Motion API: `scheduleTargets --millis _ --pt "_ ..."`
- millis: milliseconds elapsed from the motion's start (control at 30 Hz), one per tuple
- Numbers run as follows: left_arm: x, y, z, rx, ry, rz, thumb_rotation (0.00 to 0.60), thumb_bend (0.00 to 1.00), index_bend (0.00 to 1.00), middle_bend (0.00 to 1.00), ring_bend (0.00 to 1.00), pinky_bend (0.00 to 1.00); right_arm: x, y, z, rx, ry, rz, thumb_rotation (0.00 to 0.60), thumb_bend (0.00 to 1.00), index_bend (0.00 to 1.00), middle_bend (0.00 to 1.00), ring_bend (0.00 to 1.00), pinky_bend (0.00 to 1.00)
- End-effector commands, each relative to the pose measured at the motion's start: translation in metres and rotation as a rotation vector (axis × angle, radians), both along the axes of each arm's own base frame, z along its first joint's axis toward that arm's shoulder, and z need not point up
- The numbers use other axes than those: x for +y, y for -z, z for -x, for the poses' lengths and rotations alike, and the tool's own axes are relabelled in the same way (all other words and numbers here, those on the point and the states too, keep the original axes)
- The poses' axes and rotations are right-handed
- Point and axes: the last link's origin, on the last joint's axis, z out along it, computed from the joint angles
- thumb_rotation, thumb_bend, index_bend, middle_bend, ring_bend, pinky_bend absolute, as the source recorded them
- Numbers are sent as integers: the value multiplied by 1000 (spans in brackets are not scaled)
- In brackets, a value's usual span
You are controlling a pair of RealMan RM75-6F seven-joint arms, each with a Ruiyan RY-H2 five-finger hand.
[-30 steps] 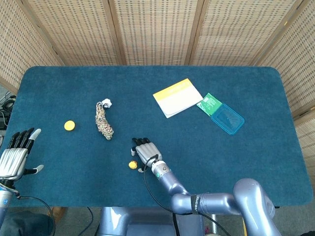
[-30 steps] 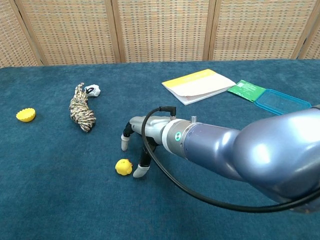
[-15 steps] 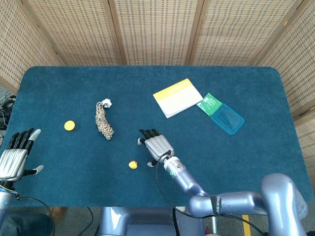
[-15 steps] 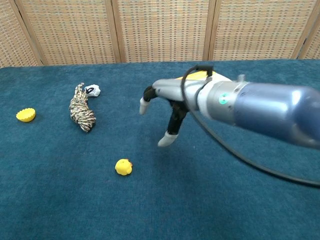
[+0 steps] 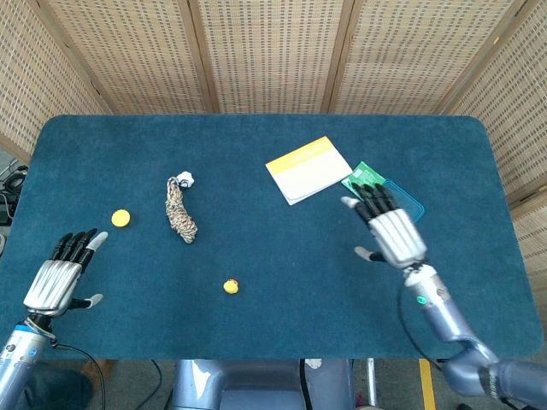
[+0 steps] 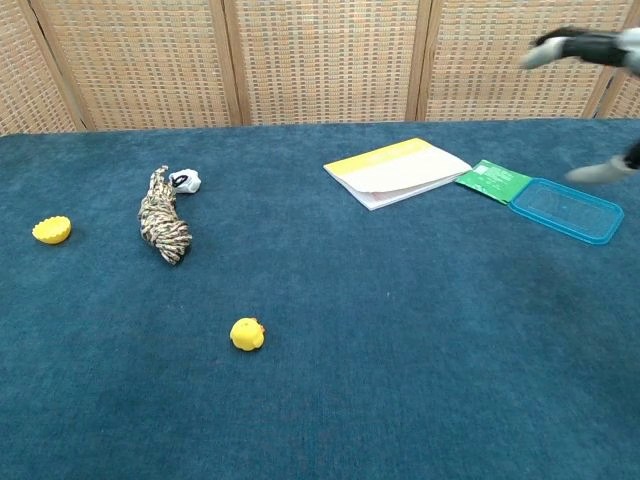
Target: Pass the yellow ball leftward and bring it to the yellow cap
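Observation:
The yellow ball (image 5: 230,287) (image 6: 247,334) lies alone on the blue table, near the front middle. The yellow cap (image 5: 120,219) (image 6: 52,230) sits at the left, well apart from it. My right hand (image 5: 389,227) hovers open at the right, fingers spread, far from the ball; in the chest view only its blurred fingers (image 6: 575,45) show at the top right edge. My left hand (image 5: 61,272) is open at the table's left front, below the cap, with nothing in it.
A coiled rope (image 5: 180,211) (image 6: 165,222) lies between cap and ball. A yellow-and-white booklet (image 5: 308,169) (image 6: 398,171), a green card (image 6: 492,179) and a blue lid (image 5: 396,205) (image 6: 565,210) lie at the back right. Wicker screens wall the table's far side.
My right hand let go of the ball and swung up and far to the right. The ball stays where it was left. My left hand moved right, inward over the table.

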Motion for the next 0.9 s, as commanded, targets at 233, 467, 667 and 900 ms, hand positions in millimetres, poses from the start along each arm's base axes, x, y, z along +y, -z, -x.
scheduleTargets --millis 233,467,667,900 --pt "26 17 -70 32 188 125 600 0 0 0 0 0 72 -59 75 53 193 100 600 0 12 0 0 0" --pt "41 61 -112 71 271 275 600 0 21 0 0 0 101 -52 72 30 266 114 600 0 17 0 0 0" --pt "53 96 -126 101 287 321 600 21 175 0 0 0 105 -48 73 46 268 111 600 0 29 0 0 0" --pt "58 125 -131 112 269 365 600 108 285 0 0 0 103 -47 74 36 276 101 600 0 42 0 0 0"
